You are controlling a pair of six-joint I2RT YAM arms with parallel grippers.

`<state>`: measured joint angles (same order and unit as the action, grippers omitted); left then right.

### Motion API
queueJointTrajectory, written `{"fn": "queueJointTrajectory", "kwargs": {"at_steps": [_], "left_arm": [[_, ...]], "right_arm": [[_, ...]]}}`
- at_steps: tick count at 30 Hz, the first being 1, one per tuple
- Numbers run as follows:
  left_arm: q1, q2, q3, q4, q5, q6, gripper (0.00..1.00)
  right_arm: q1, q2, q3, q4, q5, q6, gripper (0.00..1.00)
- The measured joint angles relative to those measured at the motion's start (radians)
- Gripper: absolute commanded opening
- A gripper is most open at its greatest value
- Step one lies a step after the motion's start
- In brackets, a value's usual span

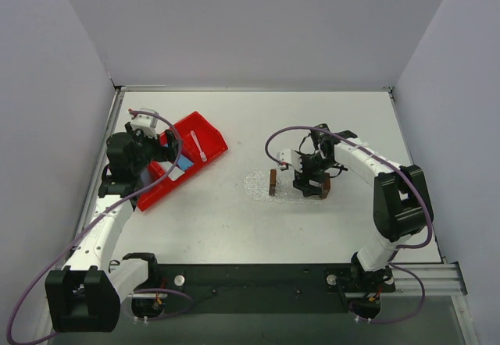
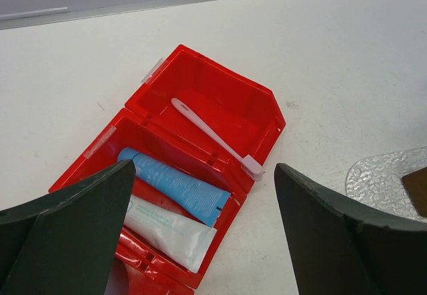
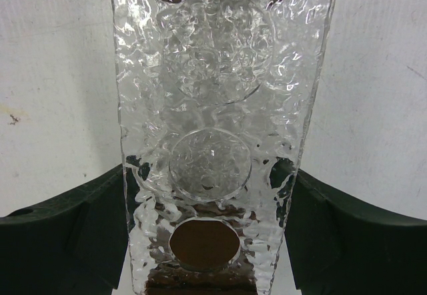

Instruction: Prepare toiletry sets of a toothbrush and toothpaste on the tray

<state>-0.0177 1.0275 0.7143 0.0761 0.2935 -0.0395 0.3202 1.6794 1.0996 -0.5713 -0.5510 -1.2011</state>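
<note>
Left gripper (image 2: 203, 169) hung open above the toothbrush (image 2: 210, 131), which looked light, stiff, slippery, best pinched mid-handle; right gripper (image 3: 210, 175) clasped the clear tray (image 3: 213, 55) by its long edges.

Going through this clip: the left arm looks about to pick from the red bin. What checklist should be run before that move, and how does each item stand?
1. Left gripper open wide: ok.
2. Toothbrush uncovered, lying diagonally in the far compartment of the red bin: ok.
3. Blue toothpaste and white toothpaste side by side in the near compartment, nothing on top: ok.
4. Tray steadied, with the right gripper closed on its long sides: ok.
5. Left gripper centred on one item: not ok, as its gap spans both tubes.
6. Tray free to receive a set: ok.
</note>
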Motion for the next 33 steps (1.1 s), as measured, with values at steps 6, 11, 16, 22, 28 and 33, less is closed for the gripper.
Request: {"fn": "queueJointTrajectory", "kwargs": {"at_steps": [6,11,16,22,28,33], "left_arm": [[0.000,-0.001,-0.002,0.000,0.000,0.000,0.96],[0.000,-0.001,-0.002,0.000,0.000,0.000,0.96],[0.000,-0.002,-0.002,0.000,0.002,0.000,0.96],[0.000,-0.002,-0.002,0.000,0.003,0.000,0.96],[0.000,-0.003,-0.002,0.000,0.003,0.000,0.96],[0.000,-0.003,-0.002,0.000,0.003,0.000,0.96]], "right_arm": [[0.000,0.000,0.000,0.001,0.000,-0.005,0.00],[0.000,0.000,0.000,0.001,0.000,-0.006,0.07],[0.000,0.000,0.000,0.001,0.001,-0.008,0.13],[-0.001,0.000,0.000,0.002,0.002,-0.011,0.19],[-0.001,0.000,0.000,0.002,0.005,-0.013,0.21],[-0.005,0.000,0.000,0.002,0.005,-0.014,0.21]]}}
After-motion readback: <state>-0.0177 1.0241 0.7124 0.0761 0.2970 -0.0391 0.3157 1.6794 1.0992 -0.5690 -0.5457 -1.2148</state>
